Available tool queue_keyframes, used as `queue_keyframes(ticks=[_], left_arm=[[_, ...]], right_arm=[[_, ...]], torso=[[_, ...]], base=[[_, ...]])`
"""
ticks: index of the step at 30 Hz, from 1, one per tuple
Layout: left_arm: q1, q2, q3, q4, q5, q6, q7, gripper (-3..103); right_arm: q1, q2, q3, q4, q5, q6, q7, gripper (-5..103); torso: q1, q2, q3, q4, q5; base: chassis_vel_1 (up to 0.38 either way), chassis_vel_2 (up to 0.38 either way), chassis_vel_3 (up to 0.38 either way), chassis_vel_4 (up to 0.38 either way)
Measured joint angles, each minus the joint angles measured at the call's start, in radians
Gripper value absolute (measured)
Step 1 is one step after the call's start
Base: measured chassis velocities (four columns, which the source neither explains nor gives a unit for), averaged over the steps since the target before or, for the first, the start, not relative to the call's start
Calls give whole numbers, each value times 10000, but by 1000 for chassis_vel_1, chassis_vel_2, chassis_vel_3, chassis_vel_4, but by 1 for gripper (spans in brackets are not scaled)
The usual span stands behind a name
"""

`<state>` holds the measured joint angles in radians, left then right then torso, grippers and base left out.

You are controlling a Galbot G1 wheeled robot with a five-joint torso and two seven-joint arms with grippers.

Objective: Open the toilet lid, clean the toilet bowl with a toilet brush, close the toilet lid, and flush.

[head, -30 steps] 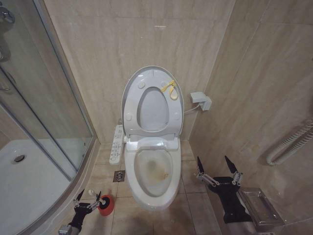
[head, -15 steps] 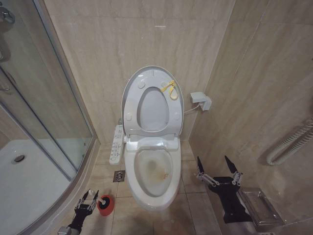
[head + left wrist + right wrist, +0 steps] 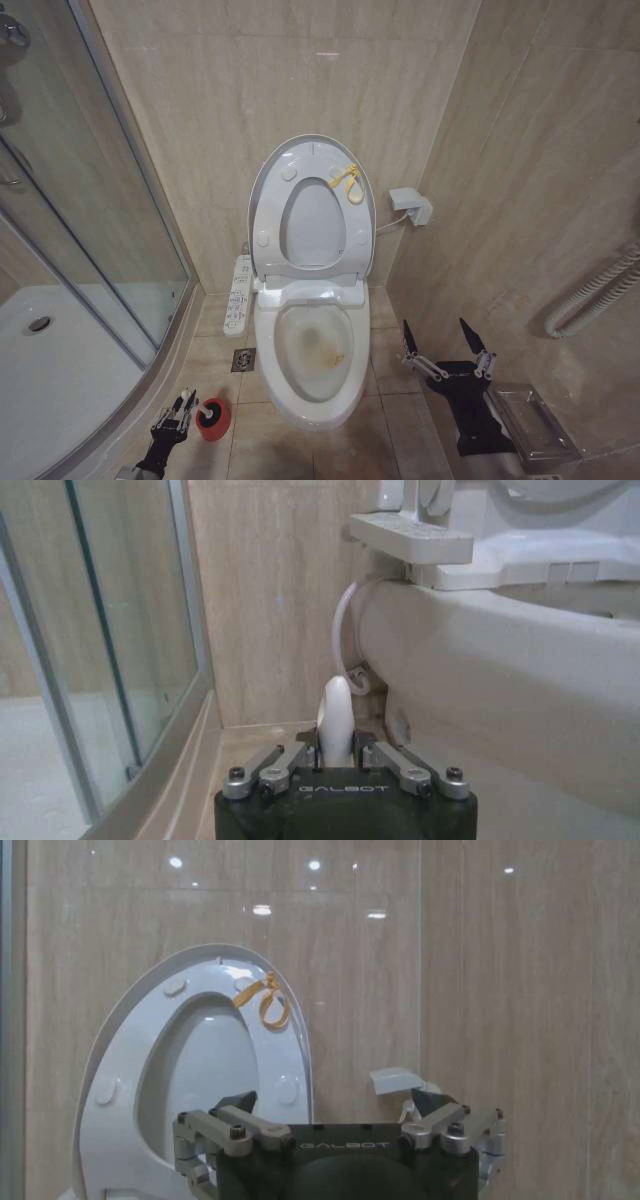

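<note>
The toilet lid [image 3: 312, 222] stands upright against the back wall, a yellow strap [image 3: 346, 182] hanging at its edge. Below it the toilet bowl [image 3: 318, 345] lies uncovered, with yellowish-brown staining inside. My left gripper [image 3: 184, 404] is low on the floor left of the bowl, beside a red holder cup [image 3: 214, 420]. In the left wrist view it [image 3: 337, 744] is shut on the white handle of the toilet brush [image 3: 335, 705], with the bowl's outer wall [image 3: 520, 675] close by. My right gripper [image 3: 436, 330] hangs open right of the bowl, nothing between its fingers, facing the lid [image 3: 200, 1065].
A glass shower screen [image 3: 90, 200] and white shower tray [image 3: 50, 370] fill the left side. A control panel [image 3: 239, 292] hangs beside the toilet above a floor drain [image 3: 244, 360]. On the right are a wall box [image 3: 412, 205], a white hose [image 3: 595, 290] and a metal rack [image 3: 530, 425].
The left gripper's fingers went from spread apart to shut by the red cup. The right arm has not moved.
</note>
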<state>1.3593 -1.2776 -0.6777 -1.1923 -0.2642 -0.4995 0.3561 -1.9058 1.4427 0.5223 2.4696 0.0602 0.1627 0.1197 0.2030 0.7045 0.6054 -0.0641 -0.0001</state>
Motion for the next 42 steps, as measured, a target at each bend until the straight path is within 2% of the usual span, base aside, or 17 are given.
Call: queue_keyframes(ticks=[5, 8, 10, 12, 14, 18, 20, 26, 32, 35, 36, 37, 40, 42], left_arm=[[241, -15, -76, -451, -294, 0, 61, 21], [430, -23, -153, -927, -718, 3, 118, 21], [688, 10, -234, -1473, -1383, -75, 161, 21], [792, 26, -284, -1637, -1557, -117, 165, 21], [1520, 168, -550, -2578, -2389, -293, 209, 21], [2324, 273, -910, -3435, -2958, -438, 372, 21], [3389, 259, -1425, -4716, -3432, -567, 602, 21], [4554, -267, -1965, -7161, -3650, -644, 852, 21], [4883, -298, -2041, -8388, -4303, -761, 1064, 21], [4932, -195, -2140, -9131, -4899, -527, 1343, 21], [4970, -95, -2138, -9609, -5396, -248, 1525, 21], [4970, -95, -2138, -9609, -5396, -248, 1525, 21], [4763, 116, -1888, -10090, -6245, 249, 1755, 21], [4605, 186, -1787, -10105, -6396, 430, 1782, 21]], right_arm=[[0, 0, 0, 0, 0, 0, 0, 100], [0, 0, 0, 0, 0, 0, 0, 100], [0, 0, 0, 0, 0, 0, -1, 100], [0, 0, 0, 0, 0, 0, 0, 100], [0, 0, 0, 0, 0, 0, 0, 100], [0, 0, 0, 0, 0, 0, 0, 100], [0, 0, 0, 0, 0, 0, 0, 100], [0, 0, 0, 0, 0, 0, 0, 100], [0, 0, 0, 0, 0, 0, 0, 100], [0, 0, 0, 0, 0, 0, -1, 100], [0, 0, 0, 0, 0, 0, 0, 100], [0, 0, 0, 0, 0, 0, 0, 100], [0, 0, 0, 0, 0, 0, 0, 100], [0, 0, 0, 0, 0, 0, 0, 100]], torso=[[0, 0, 0, 2, 0], [0, 0, 0, 0, 0], [0, 0, 0, -3, 0], [0, 0, -1, -3, -1], [0, 0, -1, -2, 0], [0, 0, -2, 3, 1], [-1, 0, -1, 6, 3], [-1, 1, -1, 1, 3], [-1, 1, 0, 0, 2], [-1, 0, 0, 0, 0], [-1, 0, 0, 0, 1], [-1, 0, 0, 0, 1], [-1, 0, -1, 1, 2], [-1, 0, 0, 1, 2]], base=[[0, 0, 0, 0], [0, 0, 0, 0], [0, 0, 0, 0], [0, 0, 0, 0], [0, 0, 0, 0], [0, 0, 0, 0], [0, 0, 0, 0], [0, 0, 0, 0], [0, 0, 0, 0], [0, 0, 0, 0], [0, 0, 0, 0], [0, 0, 0, 0], [0, 0, 0, 0], [0, 0, 0, 0]])
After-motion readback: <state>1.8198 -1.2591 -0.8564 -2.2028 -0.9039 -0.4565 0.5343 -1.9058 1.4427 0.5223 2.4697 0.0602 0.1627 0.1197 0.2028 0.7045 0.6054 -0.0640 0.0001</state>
